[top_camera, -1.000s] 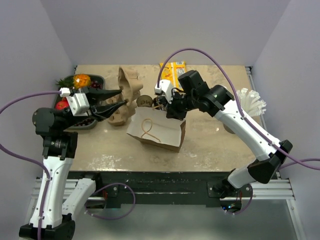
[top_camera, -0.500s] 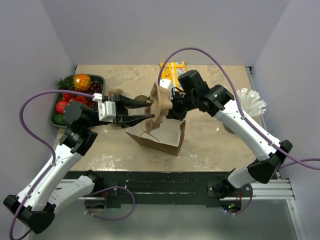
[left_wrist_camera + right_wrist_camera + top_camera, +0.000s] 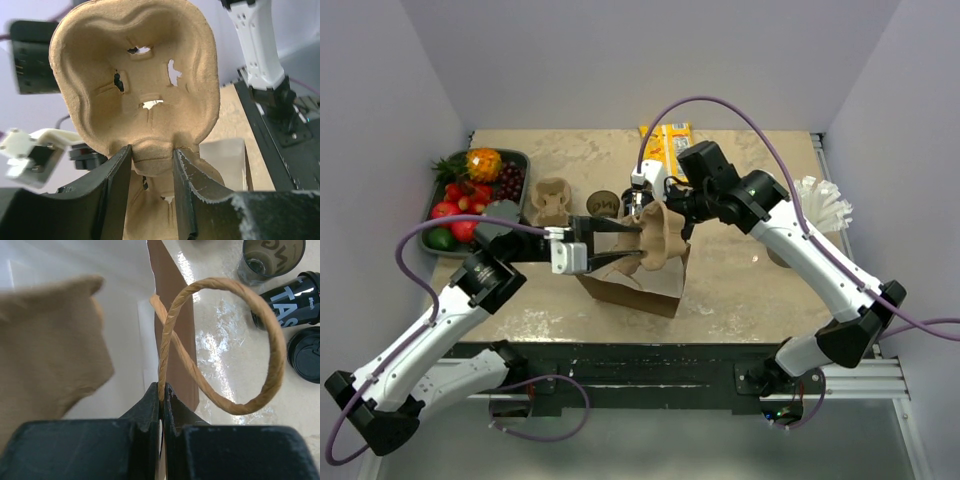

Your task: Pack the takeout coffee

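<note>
**Pulp carrier poised at the bag mouth**

Nearest the arm bases, the left gripper is partly closed, its jaws pinching the narrow waist of the carrier between two cup wells. The carrier hangs on edge just above the bag, tilted toward its open mouth, and is not yet inside. Moulded pulp of this kind is judged light and fairly stiff along its ribs, yet easily crushed or torn at the thin cut-outs. The thick waist is therefore the sound place to hold, with modest force, and the rough surface should resist slipping.

At the far rim of the bag, the right gripper is fully closed on the handle, a twisted paper loop, apparently to hold the mouth open. The bag is thin, floppy paper, likely to fold if the carrier catches its rim. Beyond the bag sit the cups, well apart from the carrier. A second carrier rests to the bag's far left.
</note>
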`<state>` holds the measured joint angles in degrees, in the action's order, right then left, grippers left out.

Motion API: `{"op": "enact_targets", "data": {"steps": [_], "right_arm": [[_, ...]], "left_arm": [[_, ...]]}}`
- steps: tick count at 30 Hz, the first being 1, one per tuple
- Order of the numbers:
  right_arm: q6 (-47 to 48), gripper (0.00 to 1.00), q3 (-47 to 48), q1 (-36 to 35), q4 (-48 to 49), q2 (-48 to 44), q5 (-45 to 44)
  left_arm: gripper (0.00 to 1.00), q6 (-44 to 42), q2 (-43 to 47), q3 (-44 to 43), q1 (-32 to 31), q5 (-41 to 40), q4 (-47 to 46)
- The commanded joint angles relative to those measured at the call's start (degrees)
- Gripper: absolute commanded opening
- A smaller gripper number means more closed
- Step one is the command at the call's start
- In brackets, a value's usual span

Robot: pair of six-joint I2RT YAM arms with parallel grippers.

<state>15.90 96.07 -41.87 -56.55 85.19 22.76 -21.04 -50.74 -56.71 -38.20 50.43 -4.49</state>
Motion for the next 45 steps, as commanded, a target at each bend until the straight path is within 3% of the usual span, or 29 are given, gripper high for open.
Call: {"op": "enact_targets", "data": {"steps": [1,11,23,34,45], "right_arm": [[-0.35,0.00,0.26,0.29,0.39,-2.83,1.58],[2.38,0.00,-1.67,0.38,-0.31,-5.29,2.54],[2.73,0.00,-2.82,0.38,-0.40,-6.96,5.01],[-2.80,0.00,-6.07,0.38,3.47,-7.85,-4.21],[-2.63,0.00,-5.02,0.47,4.17,-7.58,-7.73]], "left_arm": [[0.00,-14.20,-2.61,-2.97,-2.32,-0.60,9.58],[0.00,-19.39,-2.08,-4.73,-2.41,-7.72,22.93],[0.00,-32.57,-9.28,-15.97,-3.11,-8.16,42.53],[0.00,-32.49,-14.47,-24.06,-16.37,-15.62,52.21],[0.00,-36.26,-17.72,-30.03,-19.11,-26.42,60.21]]}}
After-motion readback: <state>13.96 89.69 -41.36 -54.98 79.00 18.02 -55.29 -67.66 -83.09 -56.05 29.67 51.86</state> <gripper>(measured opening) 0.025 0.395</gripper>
